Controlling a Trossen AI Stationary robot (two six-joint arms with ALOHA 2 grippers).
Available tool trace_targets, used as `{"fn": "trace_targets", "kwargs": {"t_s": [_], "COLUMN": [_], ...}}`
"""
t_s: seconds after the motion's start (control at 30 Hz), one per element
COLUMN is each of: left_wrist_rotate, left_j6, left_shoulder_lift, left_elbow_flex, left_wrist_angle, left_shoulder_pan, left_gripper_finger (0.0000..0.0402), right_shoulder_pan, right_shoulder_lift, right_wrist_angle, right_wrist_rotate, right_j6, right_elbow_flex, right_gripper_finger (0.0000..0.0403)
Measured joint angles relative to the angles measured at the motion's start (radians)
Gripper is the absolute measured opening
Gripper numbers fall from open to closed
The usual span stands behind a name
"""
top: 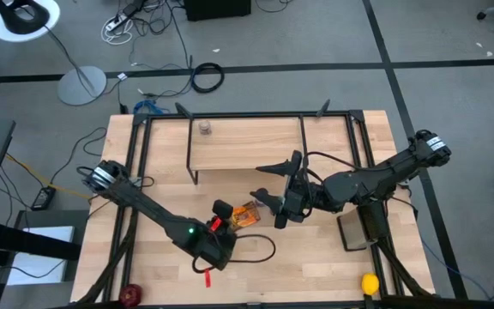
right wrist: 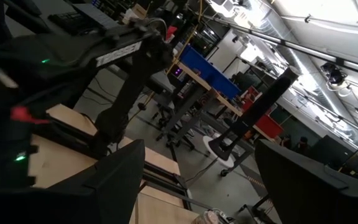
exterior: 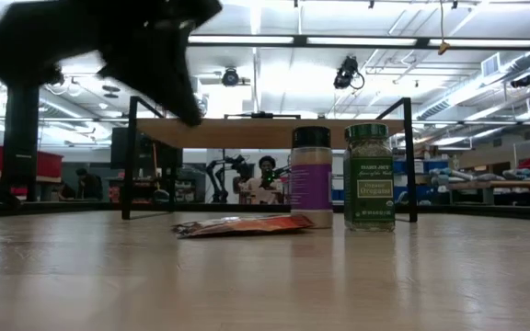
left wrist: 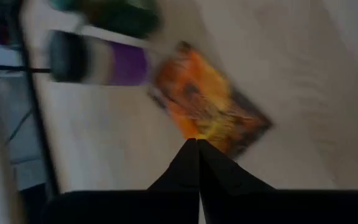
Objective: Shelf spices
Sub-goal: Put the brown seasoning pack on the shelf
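**Lighting and picture quality**

Even overhead room light; ceiling strip lamps (exterior: pixel 247 39) glare across the low view's top. Left wrist view heavily blurred throughout. Dark arm (exterior: pixel 99 46) at low view's upper left smeared, out of focus.

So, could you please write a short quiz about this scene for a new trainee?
1. True or false: the orange packet already lies on the shelf.
2. Which jar stands nearer the packet in the low view? A) the green-lidded jar B) the purple-labelled jar
3. Fill in: the left hand is ____ with its tips over the packet's edge, while the right hand is open above the table.

Key: 1 false, it lies on the table; 2 B; 3 shut.
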Motion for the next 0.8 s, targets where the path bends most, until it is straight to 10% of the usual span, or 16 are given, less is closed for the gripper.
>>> {"fn": "trace_targets", "kwargs": {"t_s": [0.27, 0.8], "left_wrist_rotate": [-0.066, 0.155], "left_j6": [0.008, -0.308], "left_shoulder_lift": [-0.156, -0.12], "left_elbow_flex": [0.011, -0.263], "left_wrist_angle": [0.063, 0.415], "left_shoulder_pan": [0.014, 0.127], "left_gripper_finger": [0.0, 0.0059], "right_shoulder_pan": [0.014, 0.02], "right_shoulder_lift": [0.0, 0.0], "right_wrist_angle": [0.0, 0.014], "right_wrist_rotate": [0.0, 0.002], "right_j6": [-0.01, -0.017], "right_elbow_flex": [0.0, 0.0], "right_gripper_finger": [0.0304, 0.0304]}}
